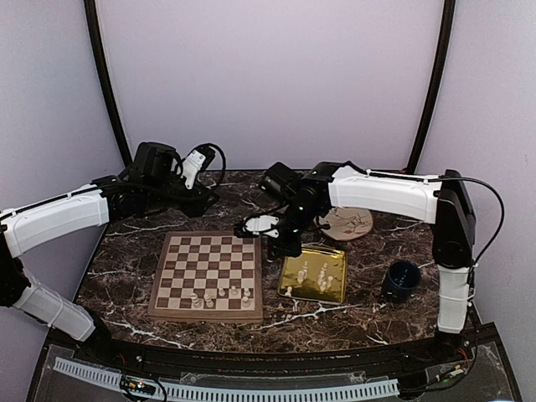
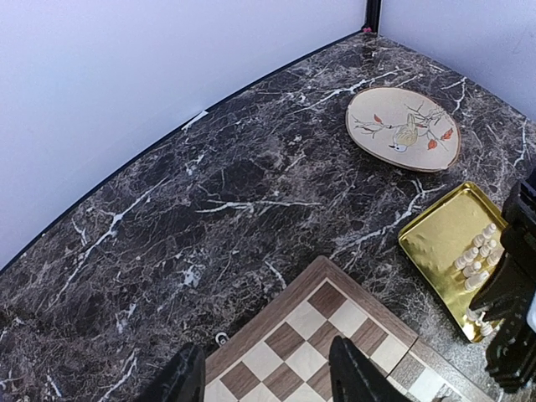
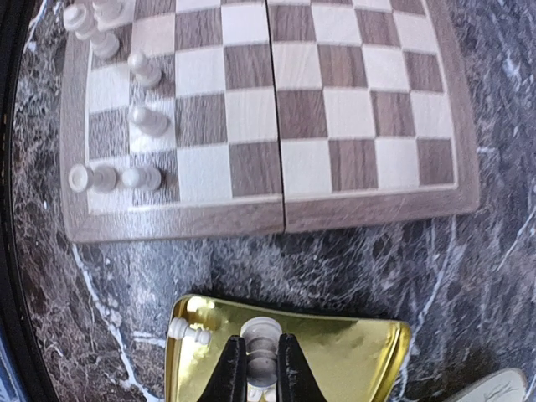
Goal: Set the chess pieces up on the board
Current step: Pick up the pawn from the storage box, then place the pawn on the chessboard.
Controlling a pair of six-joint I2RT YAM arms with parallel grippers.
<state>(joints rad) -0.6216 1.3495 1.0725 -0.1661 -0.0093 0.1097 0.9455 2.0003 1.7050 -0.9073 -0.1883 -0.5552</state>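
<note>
The wooden board [image 1: 205, 260] lies left of centre. Several cream chess pieces [image 1: 222, 294] stand along its near edge, also visible in the right wrist view [image 3: 149, 121]. More chess pieces [image 1: 322, 273] rest in the gold tray [image 1: 339, 289], just right of the board. My right gripper [image 3: 261, 373] hangs over the tray's board-side end, shut on a cream piece [image 3: 261, 347] that stands upright between its fingers. Beside it a pawn [image 3: 188, 332] lies on its side. My left gripper [image 2: 268, 378] hovers open over the board's far left corner [image 2: 322, 314], holding nothing.
A round plate with a bird picture [image 1: 347, 222] sits behind the tray. A dark blue cup [image 1: 402, 279] stands to the tray's right. The dark marble table [image 2: 209, 193] ends at the flat back wall, and both arms reach in from the sides.
</note>
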